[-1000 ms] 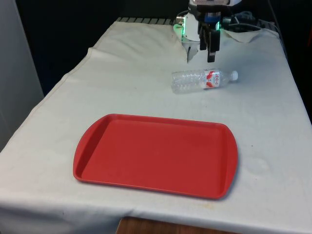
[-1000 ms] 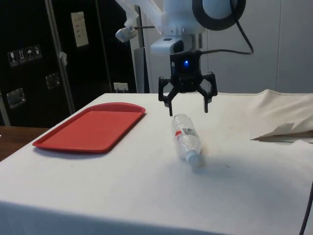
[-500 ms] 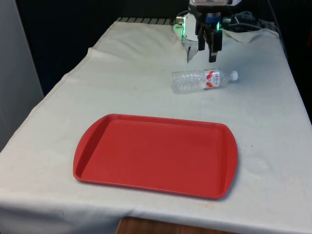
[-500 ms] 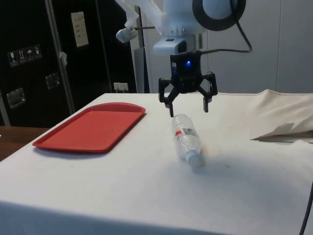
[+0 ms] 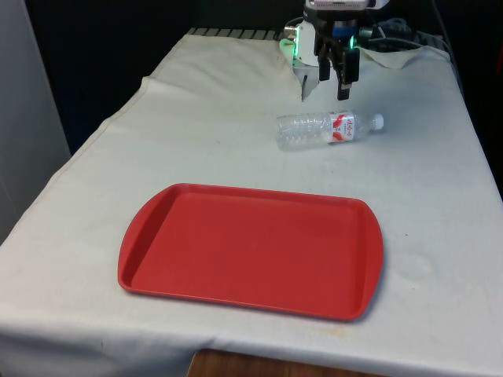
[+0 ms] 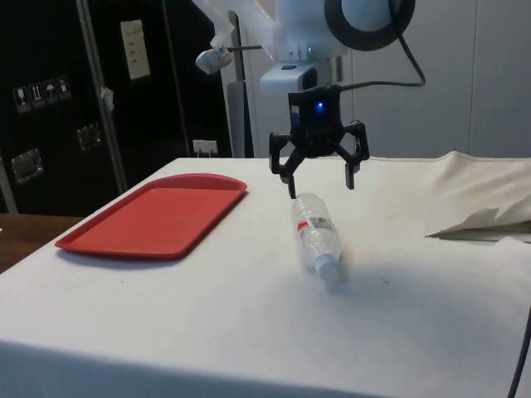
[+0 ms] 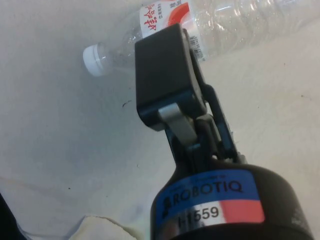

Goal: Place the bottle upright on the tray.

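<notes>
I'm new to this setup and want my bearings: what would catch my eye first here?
The big red tray dominates the near end of the white-clothed table, with nothing on it. Beyond it a clear plastic bottle with a red label lies on its side on the cloth, its white cap towards the front view's right. The black gripper hangs open above the bottle, not touching it.

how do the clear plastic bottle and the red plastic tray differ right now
The clear plastic bottle is see-through, with a red-and-white label and white cap; the red plastic tray is solid red.
The bottle is a slim cylinder lying on its side; the tray is a broad, flat rounded rectangle with a raised rim.
The bottle lies just below the open black gripper; the tray sits apart from it, nothing on it.
Both rest on the white cloth.
</notes>
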Motion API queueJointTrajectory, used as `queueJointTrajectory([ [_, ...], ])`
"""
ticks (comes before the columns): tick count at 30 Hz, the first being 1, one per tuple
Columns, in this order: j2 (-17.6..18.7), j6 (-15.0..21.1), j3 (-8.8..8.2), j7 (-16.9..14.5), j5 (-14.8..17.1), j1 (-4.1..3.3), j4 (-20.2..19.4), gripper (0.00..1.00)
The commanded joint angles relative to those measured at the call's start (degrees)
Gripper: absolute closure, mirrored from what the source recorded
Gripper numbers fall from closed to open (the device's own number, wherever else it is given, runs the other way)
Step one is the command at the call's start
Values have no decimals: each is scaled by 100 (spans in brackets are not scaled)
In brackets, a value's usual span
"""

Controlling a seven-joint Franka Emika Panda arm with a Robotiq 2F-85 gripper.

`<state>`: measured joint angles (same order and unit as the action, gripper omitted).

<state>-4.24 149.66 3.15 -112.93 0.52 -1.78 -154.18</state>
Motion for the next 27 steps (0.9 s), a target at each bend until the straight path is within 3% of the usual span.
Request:
queueJointTrajectory([
  [1,0,0,0,0,0,0,0,0],
  [11,0,-29,11,0,0,-6,0,0],
  [18,40,23,92,327,-327,29,23,0],
  [19,46,-29,86,172,-132,-6,29,0],
  [20,40,40,92,344,-350,29,23,0],
  [27,40,275,160,659,-647,17,-17,0],
])
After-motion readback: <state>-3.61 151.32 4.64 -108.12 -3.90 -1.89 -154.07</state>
